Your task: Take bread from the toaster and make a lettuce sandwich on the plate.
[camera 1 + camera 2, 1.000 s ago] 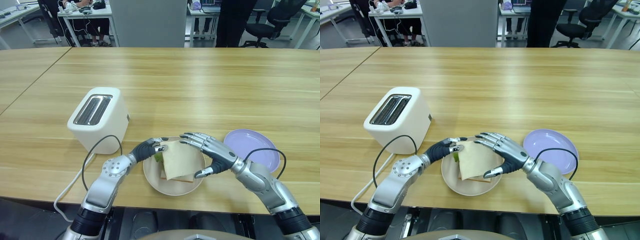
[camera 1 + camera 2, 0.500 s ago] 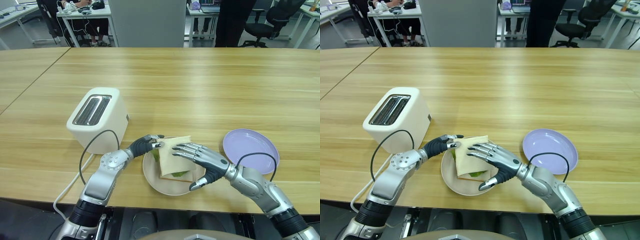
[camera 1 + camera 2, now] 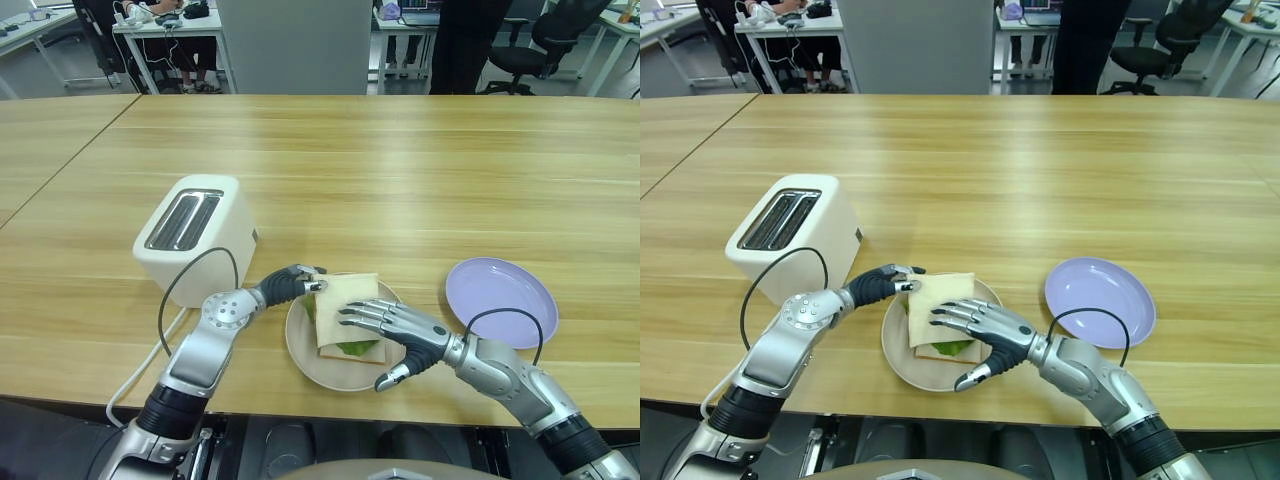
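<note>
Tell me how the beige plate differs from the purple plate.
Colour: the beige plate is cream-tan, the purple plate pale lilac. Load: the beige plate holds the sandwich, with the right hand over it and the left hand at its corner. The purple plate lies apart to the right, a black cable crossing its near rim. Both are round, shallow and flat on the wooden table.

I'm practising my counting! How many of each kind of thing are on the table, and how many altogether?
Plates: 2, the beige plate and the purple plate
Toaster: 1
Sandwich: 1
Total: 4
</note>
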